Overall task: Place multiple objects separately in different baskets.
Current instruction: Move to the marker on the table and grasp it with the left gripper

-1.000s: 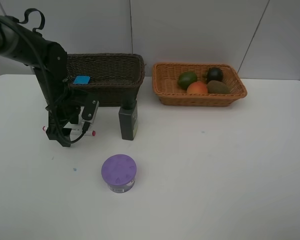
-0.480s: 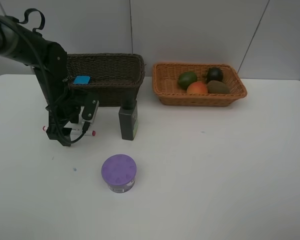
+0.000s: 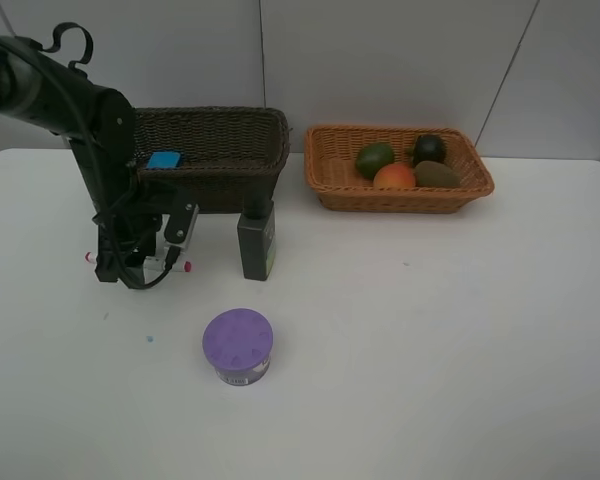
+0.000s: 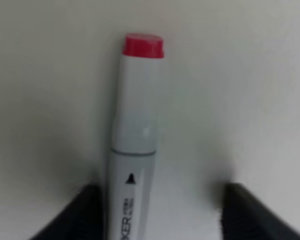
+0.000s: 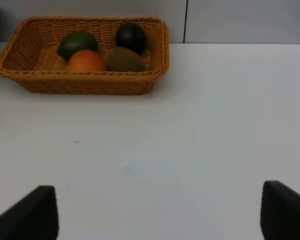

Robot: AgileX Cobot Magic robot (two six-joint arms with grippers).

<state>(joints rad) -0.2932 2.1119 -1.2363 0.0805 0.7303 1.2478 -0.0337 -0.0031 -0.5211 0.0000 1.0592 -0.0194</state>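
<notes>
Starting at the far left of the overhead view: my left gripper (image 3: 132, 262) is down on the worktop (image 3: 430, 350), jaws parted around the white red-capped marker (image 4: 135, 125). Both fingers stand clear of the barrel, so there's no grip on it. The marker lies flat, at nine o'clock from the dark green bottle (image 3: 256, 243), which stands upright. At twelve o'clock from the bottle is the dark brown basket (image 3: 230, 150), with the blue eraser (image 3: 163, 159) inside at its left end. At six o'clock from the bottle is the purple-lidded jar (image 3: 238, 345), well apart on bare worktop. Moving right, the light orange basket (image 3: 400, 195) is at two o'clock from the bottle and holds the lime (image 3: 375, 158), peach (image 3: 394, 177), mangosteen (image 3: 429, 148) and kiwi (image 3: 437, 174). My right gripper (image 5: 155, 210) shows only on its wrist camera, spread wide and holding nothing.
</notes>
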